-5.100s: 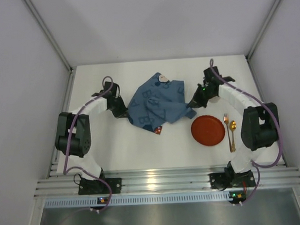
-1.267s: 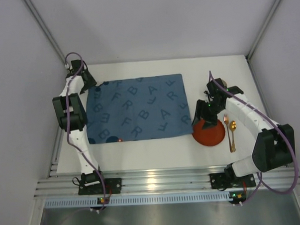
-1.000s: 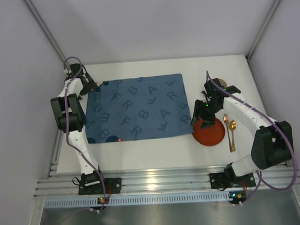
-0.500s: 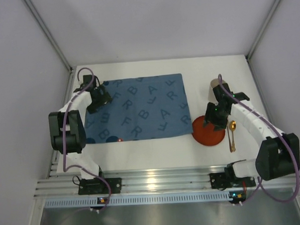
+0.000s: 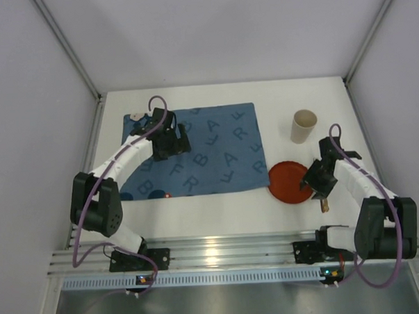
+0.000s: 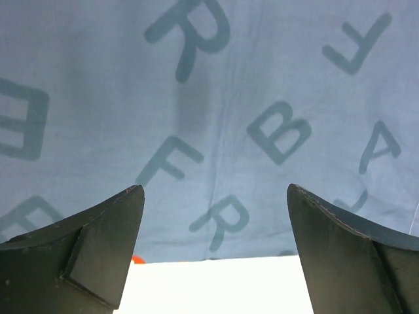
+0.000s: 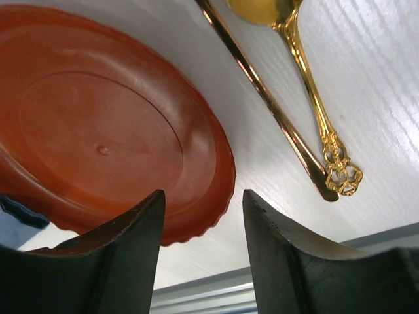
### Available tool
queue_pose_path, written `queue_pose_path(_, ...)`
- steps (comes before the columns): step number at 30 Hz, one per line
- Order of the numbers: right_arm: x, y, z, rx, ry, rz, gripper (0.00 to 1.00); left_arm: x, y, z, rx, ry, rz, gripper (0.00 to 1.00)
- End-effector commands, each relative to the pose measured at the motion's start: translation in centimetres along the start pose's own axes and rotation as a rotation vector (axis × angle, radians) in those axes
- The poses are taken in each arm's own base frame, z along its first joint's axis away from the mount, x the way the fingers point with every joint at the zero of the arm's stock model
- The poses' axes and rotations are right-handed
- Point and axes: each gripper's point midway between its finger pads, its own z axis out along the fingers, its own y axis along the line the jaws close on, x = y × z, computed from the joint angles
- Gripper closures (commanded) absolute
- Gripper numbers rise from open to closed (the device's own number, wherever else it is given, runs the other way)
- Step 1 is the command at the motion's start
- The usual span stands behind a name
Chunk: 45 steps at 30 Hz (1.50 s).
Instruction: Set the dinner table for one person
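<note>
The large flat matte white desk (image 5: pixel 219 213) carries everything, and the blue letter-printed cloth placemat (image 5: pixel 209 153) lies flat at its middle, square to the edges, as the base a single place setting would be built on. The left hand (image 5: pixel 173 142) hovers over the placemat's far left part. In its wrist view its fingers are spread wide and hold nothing, with printed cloth (image 6: pixel 216 131) and a strip of bare white desk between them.

Just to the right of the placemat sits the round red plastic plate (image 5: pixel 287 183), not yet on the cloth. The right hand (image 7: pixel 203 261) hangs low over the plate's rim (image 7: pixel 219 176) on the side away from the placemat, spread and empty, probably lined up to pinch that rim.

Right of the placemat, beyond the plate, lie a gold fork (image 7: pixel 262 98) and an ornate gold spoon (image 7: pixel 308 85) side by side. From above the right arm hides nearly all of them, and the wrist view crops their heads. A beige paper cup (image 5: pixel 304 126) stands upright to the right of the placemat's far corner. A small pale object at the placemat's far left corner and an orange speck at its near edge are too small to identify.
</note>
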Motion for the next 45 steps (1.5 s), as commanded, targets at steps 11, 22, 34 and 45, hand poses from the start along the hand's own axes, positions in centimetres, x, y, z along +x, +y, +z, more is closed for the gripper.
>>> queue_pose_path(11, -2.4, -1.0, 3.6, 0.060, -0.112, 0.043, 0.79, 1.7, 1.2, -3.3, -0.022, 0.027, 0.067, 0.05)
queue_pose_path(22, -7.1, -2.0, -4.4, 0.143, -0.339, 0.032, 1.00, 2.9, -1.7, -0.9, 0.025, 0.098, 0.129, 0.05)
queue_pose_path(34, -5.7, 9.4, -15.3, -0.301, -0.392, -0.106, 1.00, -0.1, -4.1, -2.6, 0.018, -0.026, 0.087, 0.06)
queue_pose_path(45, 1.9, 29.5, -12.6, -0.559, -0.221, -0.489, 1.00, -2.3, 1.2, -11.4, -0.149, -0.253, -0.056, 0.04)
